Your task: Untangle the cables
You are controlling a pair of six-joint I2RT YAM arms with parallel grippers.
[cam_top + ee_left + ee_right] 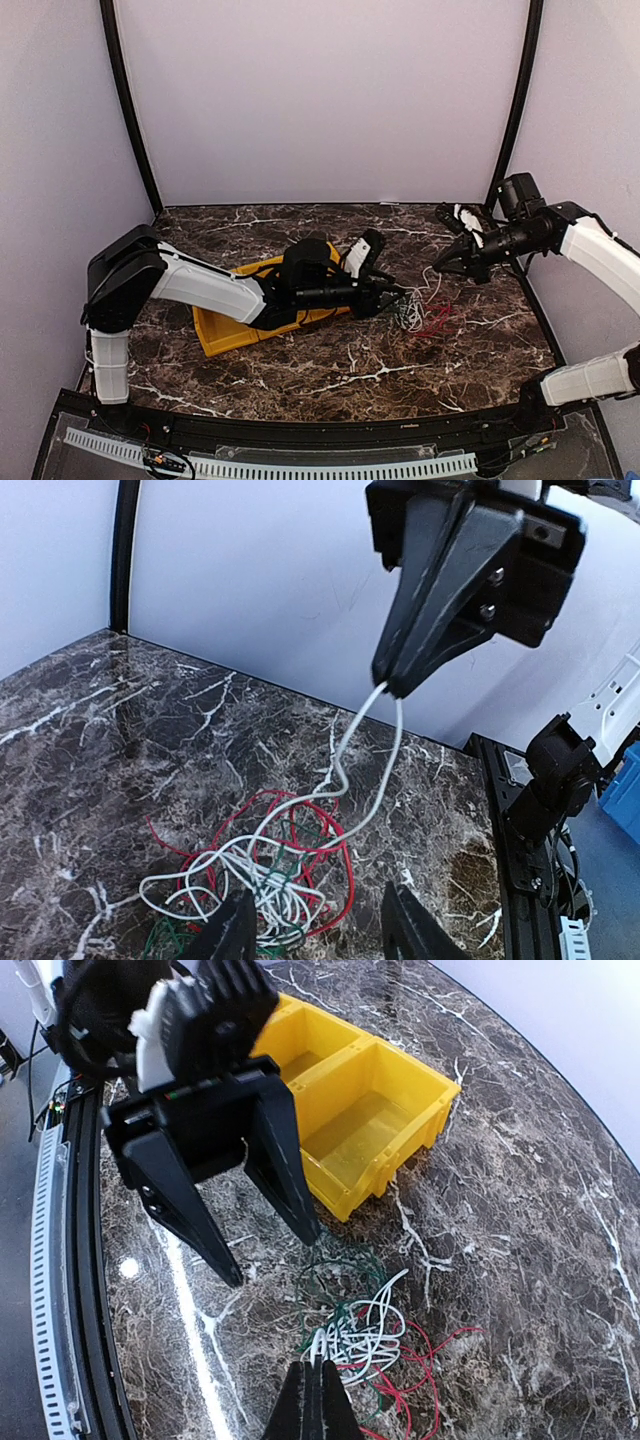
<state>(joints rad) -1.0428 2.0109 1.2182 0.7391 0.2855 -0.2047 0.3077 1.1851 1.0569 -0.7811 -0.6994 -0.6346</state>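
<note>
The cables lie in one tangle [418, 315] on the marble table: a white cable [262, 892], a red cable [345, 875] and a dark green one [345, 1260], all looped together. My right gripper [322, 1362] is shut on a loop of the white cable and holds it above the heap; in the left wrist view the right gripper [388, 688] hangs high with two white strands running down from it. My left gripper [318, 892] is well above the table, beside the raised white cable, part open, with nothing between its fingers [232, 930] yet.
A yellow two-compartment bin [222, 335] sits under the left arm, just left of the tangle; in the right wrist view the bin [425, 1140] appears beyond the left gripper [274, 1258]. Black frame posts stand at the back corners.
</note>
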